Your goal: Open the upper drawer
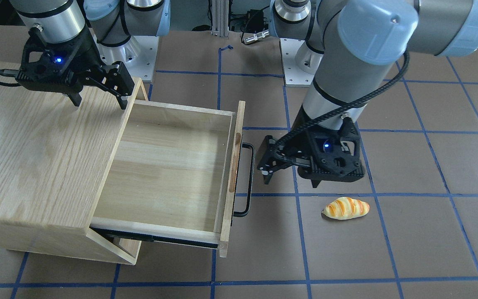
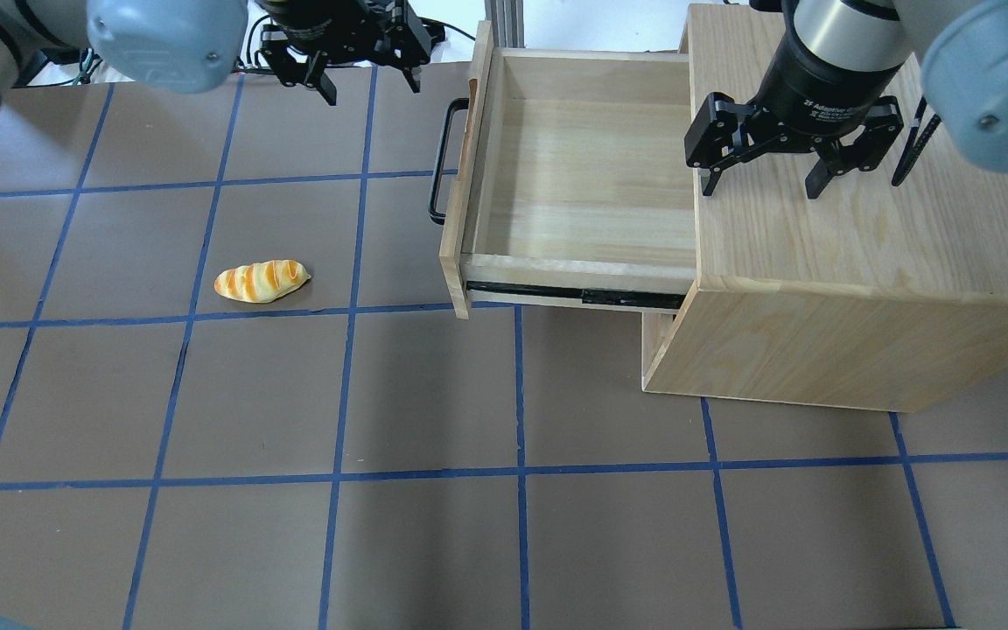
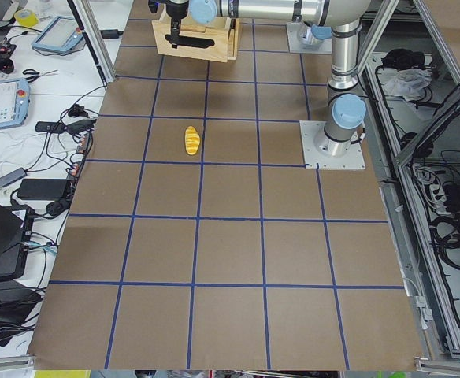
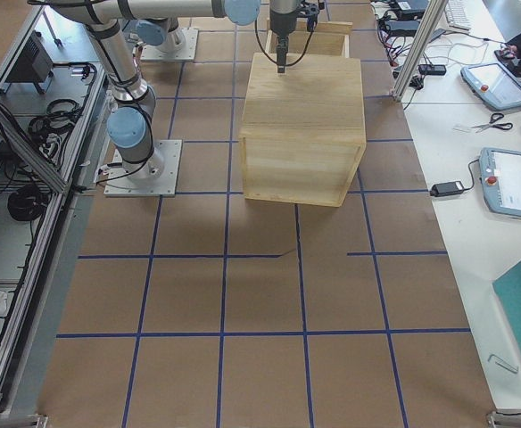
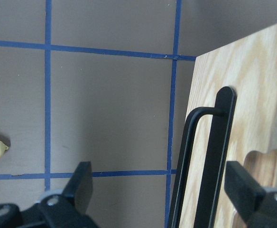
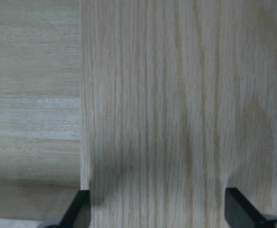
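Observation:
The upper drawer [image 1: 168,166] is pulled far out of the oak-grain cabinet [image 1: 35,145]; its inside is bare in the overhead view [image 2: 583,175]. Its front panel carries the black bar handle [image 1: 245,178] and an oval slot [image 1: 235,162]. My left gripper [image 1: 266,162] is open and empty, just off the handle on the table side, not touching it. In the left wrist view the handle [image 5: 209,156] and panel show beyond the spread fingers [image 5: 81,183]. My right gripper [image 1: 99,104] is open and empty just above the cabinet top, near its drawer-side edge; it also shows in the overhead view [image 2: 760,188].
A toy bread roll [image 1: 345,207] lies on the brown mat near the left gripper, also in the overhead view [image 2: 261,281]. The mat is marked with blue tape lines. Operator desks with tablets and cables border the table in the side views.

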